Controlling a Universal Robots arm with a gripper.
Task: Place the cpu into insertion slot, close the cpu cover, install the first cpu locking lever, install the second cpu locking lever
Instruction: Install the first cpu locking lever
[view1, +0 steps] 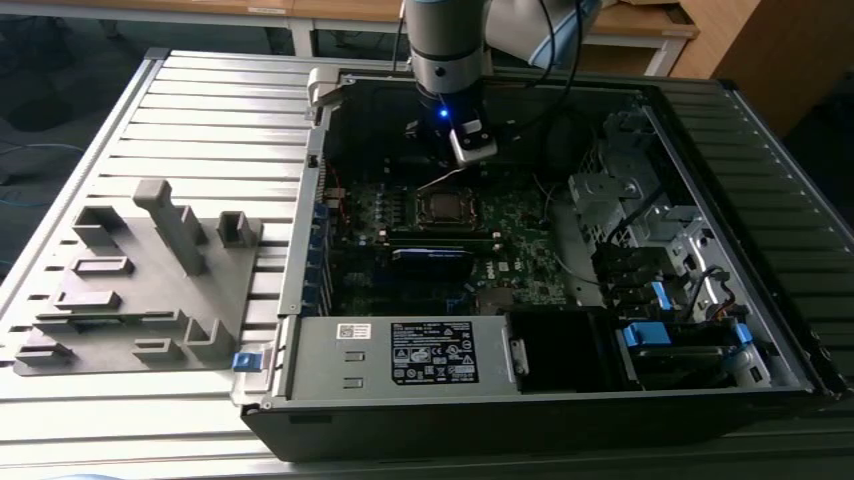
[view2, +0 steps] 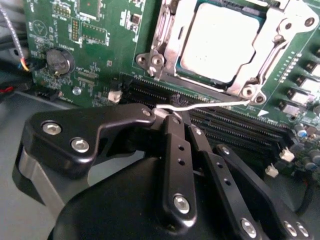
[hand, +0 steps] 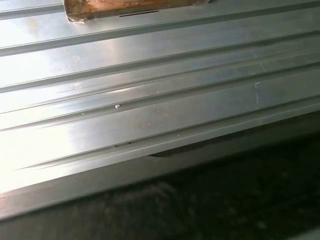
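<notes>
Table (view1: 200, 110) of grooved aluminium underneath everything in the exterior view. Same kind of grooved metal (hand: 150, 100) in the first wrist view, beside a dark band. On the table, toward the exterior view's right, open black computer case (view1: 534, 425), insides facing up. Beside the case, on the exterior view's left, grey moulded fixture tray (view1: 134, 300) with upright posts and pockets. Hanging from the top edge into the case, grey arm (view1: 447, 40) with a blue light near its wrist. Along the near wall of the case, power supply box (view1: 400, 352) with a white label. Flat on the case floor, green motherboard (view1: 521, 235), socket near its middle. Just above the socket, gripper (view1: 463, 150). In the second wrist view, gripper (view2: 162, 114) close up, black linked fingers (view2: 172, 150). Jaws drawn together, pinching the free end of a thin silver locking lever (view2: 200, 106). Lever slanting from the fingertips across the black memory slots (view2: 225, 127) to a corner of the socket. Over the socket, cpu cover (view2: 171, 50), shiny frame lying flat around the chip. Inside its square opening, cpu (view2: 220, 42), dull silver top up, seated in the socket. Off to one side on the board, round coin battery (view2: 59, 61).
</notes>
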